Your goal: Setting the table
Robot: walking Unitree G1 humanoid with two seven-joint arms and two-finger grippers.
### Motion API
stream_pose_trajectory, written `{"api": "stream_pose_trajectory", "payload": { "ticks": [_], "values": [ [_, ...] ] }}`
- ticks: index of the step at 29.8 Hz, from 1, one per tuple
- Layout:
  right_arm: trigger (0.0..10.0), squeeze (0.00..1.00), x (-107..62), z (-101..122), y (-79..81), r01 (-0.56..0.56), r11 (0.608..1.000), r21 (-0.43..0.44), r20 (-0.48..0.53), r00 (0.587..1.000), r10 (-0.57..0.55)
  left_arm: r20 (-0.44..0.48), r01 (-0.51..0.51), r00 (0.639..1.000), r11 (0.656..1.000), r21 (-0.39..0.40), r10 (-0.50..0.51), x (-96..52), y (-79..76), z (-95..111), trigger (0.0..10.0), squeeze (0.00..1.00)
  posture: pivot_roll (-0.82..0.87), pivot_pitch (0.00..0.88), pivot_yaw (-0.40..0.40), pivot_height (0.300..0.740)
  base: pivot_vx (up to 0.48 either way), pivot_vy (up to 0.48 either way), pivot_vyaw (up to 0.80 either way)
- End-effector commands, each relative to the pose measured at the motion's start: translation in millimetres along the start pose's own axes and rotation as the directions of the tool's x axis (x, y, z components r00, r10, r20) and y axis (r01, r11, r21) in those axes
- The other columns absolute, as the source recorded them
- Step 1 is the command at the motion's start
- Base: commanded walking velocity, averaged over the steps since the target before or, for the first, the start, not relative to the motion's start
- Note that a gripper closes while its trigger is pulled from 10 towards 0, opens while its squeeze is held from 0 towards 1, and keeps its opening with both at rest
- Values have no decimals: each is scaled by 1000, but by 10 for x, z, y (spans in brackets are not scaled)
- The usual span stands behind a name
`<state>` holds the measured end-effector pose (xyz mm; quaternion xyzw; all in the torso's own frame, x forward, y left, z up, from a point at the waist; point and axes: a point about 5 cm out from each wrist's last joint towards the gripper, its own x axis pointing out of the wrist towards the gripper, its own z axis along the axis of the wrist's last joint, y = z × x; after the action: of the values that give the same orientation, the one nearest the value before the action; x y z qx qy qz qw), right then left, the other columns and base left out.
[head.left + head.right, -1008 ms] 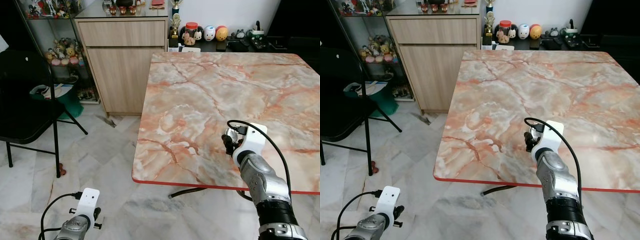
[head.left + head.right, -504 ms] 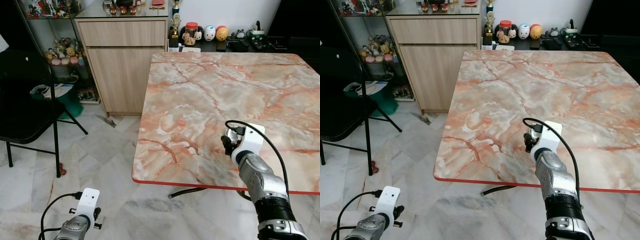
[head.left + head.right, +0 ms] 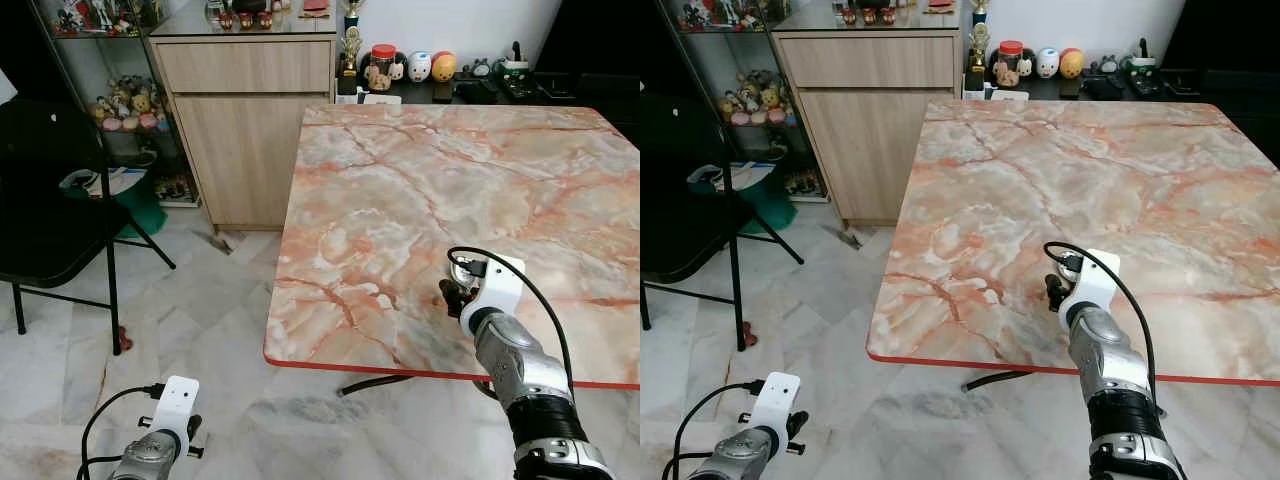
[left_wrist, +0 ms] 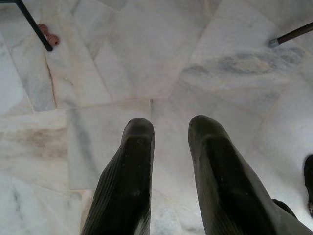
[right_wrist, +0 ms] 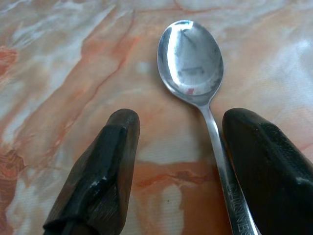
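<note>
Lying flat, spoon (image 5: 195,68) bowl beyond right claw (image 5: 190,161).

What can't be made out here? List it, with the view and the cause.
- Spoon handle end: cut off by the bottom edge of the right wrist view, beside the right gripper.
- Spoon in the eye views: hidden behind the right wrist on the table.
- Handle engraving: too blurred to read.
- Shelf figurines: too small to identify.
- Left gripper hangs idle above the floor, jaws apart.
</note>
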<state>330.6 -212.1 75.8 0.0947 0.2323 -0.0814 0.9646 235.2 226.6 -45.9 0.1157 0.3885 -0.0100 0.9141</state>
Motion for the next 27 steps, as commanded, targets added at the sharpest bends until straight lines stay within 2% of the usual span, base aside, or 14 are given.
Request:
{"api": "stream_pose_trajectory", "payload": {
  "ticks": [1,12,13,14,17,27],
  "values": [
    [10000,0,6,-6,5,0,1000,5,-3,1000,0,-21,-3,1000,1000,5,3,-7,6,-44,10000,0,6,0,6,740,0,0,0],
    [10000,0,12,-178,27,-9,1000,-3,-57,998,9,-23,-1,1000,1000,4,1,-7,5,-45,10000,0,7,0,6,740,0,0,0],
    [8039,0,11,-199,29,-10,1000,-8,-65,998,10,-24,-1,1000,1000,4,1,-7,5,-45,10000,0,7,0,6,740,0,0,0],
    [8039,0,11,-206,29,-10,1000,-9,-67,998,9,-24,-1,1000,1000,4,1,-7,5,-46,10000,0,7,0,6,740,0,0,0],
    [0,0,9,-218,28,-12,1000,-11,-68,998,11,-24,0,1000,1000,4,0,-7,5,-46,10000,0,7,0,6,740,0,0,0],
    [0,0,12,-244,25,-10,1000,-21,-74,997,8,-26,2,1000,1000,3,-2,-8,6,-51,10000,0,8,0,6,740,0,0,0]
  ]
}}
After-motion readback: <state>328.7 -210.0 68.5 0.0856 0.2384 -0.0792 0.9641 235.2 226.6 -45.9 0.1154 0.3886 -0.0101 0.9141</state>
